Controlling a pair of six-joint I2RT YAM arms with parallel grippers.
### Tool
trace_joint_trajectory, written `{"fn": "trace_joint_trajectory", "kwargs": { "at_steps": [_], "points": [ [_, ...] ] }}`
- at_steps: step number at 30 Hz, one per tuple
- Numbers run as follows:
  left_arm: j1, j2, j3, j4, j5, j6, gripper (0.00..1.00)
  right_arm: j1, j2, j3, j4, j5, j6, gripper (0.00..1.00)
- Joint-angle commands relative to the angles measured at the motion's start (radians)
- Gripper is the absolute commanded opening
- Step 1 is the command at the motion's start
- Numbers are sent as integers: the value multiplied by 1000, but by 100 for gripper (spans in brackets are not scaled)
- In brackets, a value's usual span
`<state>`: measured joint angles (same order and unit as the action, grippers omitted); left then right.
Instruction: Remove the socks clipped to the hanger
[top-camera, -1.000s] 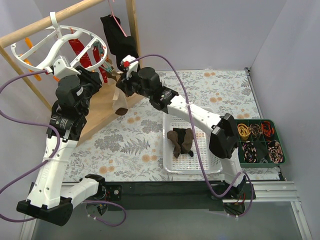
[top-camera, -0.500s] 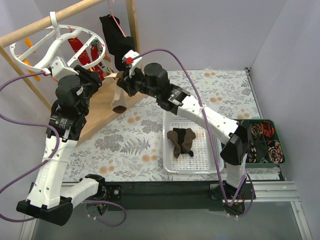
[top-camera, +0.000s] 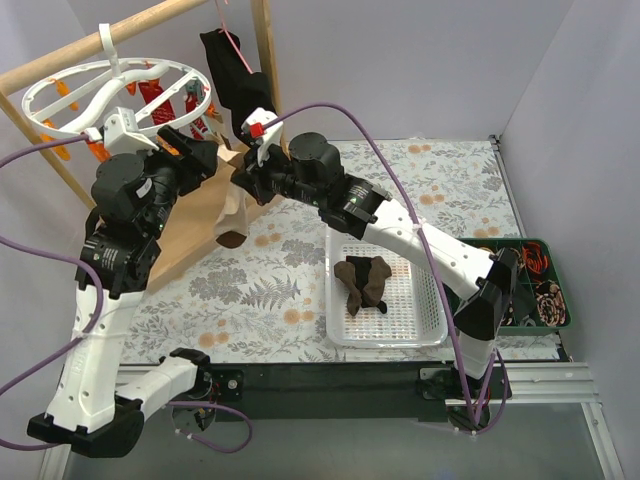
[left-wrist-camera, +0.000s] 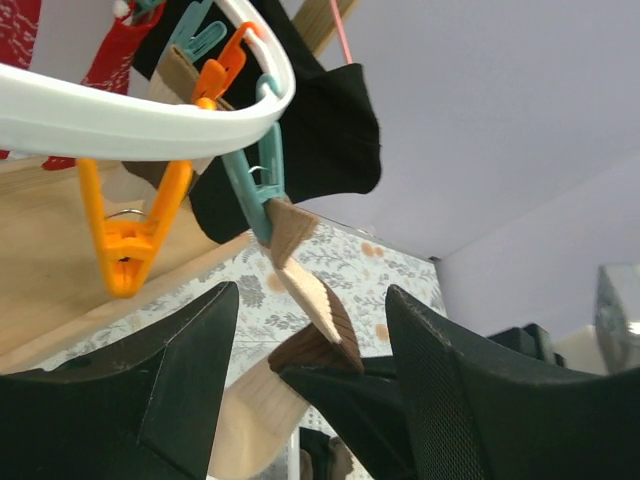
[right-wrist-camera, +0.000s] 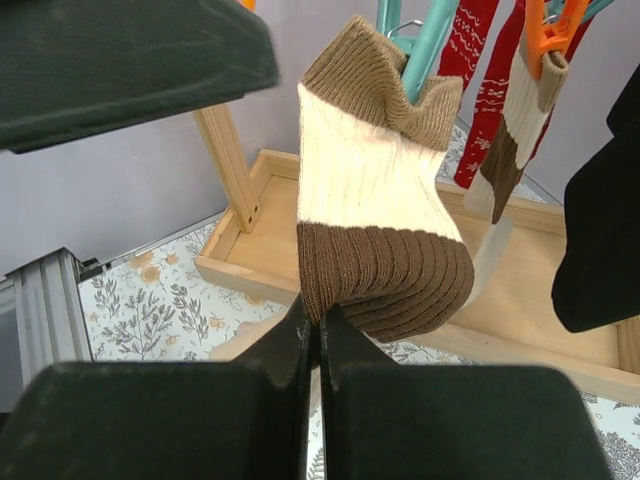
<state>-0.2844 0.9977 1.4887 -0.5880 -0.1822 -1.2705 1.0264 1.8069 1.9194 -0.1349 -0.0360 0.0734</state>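
The white ring hanger (top-camera: 38, 88) hangs from the wooden pole, with red socks (top-camera: 150, 95) clipped beneath it. In the left wrist view its rim (left-wrist-camera: 130, 115) carries a teal clip (left-wrist-camera: 255, 185) that pinches a tan and brown sock (left-wrist-camera: 310, 300). My right gripper (top-camera: 243, 175) is shut on that sock's brown band (right-wrist-camera: 375, 200), fingertips pressed together (right-wrist-camera: 318, 318); the teal clip (right-wrist-camera: 425, 40) still grips its cuff. My left gripper (top-camera: 205, 155) is open just below the clip, with the sock between its jaws (left-wrist-camera: 312, 290). A second tan and brown sock (right-wrist-camera: 515, 130) hangs from an orange clip.
A black T-shirt (top-camera: 235, 85) hangs right behind the clips. An empty orange clip (left-wrist-camera: 130, 240) dangles at left. The wooden rack base (top-camera: 195, 225) lies below. A white basket (top-camera: 430, 300) holds dark brown socks (top-camera: 365, 280). A green compartment tray (top-camera: 560, 300) stands far right.
My left gripper has swung right and up to the teal clip. My right arm has reached further toward the hanger and lifted the sock. The ring now hangs flatter.
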Motion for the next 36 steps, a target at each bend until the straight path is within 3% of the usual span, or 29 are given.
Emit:
{"fn": "trace_joint_trajectory", "kwargs": {
  "at_steps": [1,10,18,25,36],
  "points": [
    [-2,-28,82,-35,75,-35,59,3,-43,-2,9,28,-12,1],
    [-2,125,286,-140,-11,-171,57,3,-26,18,4,31,-23,1],
    [-2,277,392,-260,-86,-196,56,3,-24,7,3,33,-32,1],
    [-4,280,360,-283,-189,-242,53,3,-24,-7,3,74,-43,1],
    [-2,259,292,-222,-236,-230,55,3,-29,-28,3,76,-44,1]
  ]
}}
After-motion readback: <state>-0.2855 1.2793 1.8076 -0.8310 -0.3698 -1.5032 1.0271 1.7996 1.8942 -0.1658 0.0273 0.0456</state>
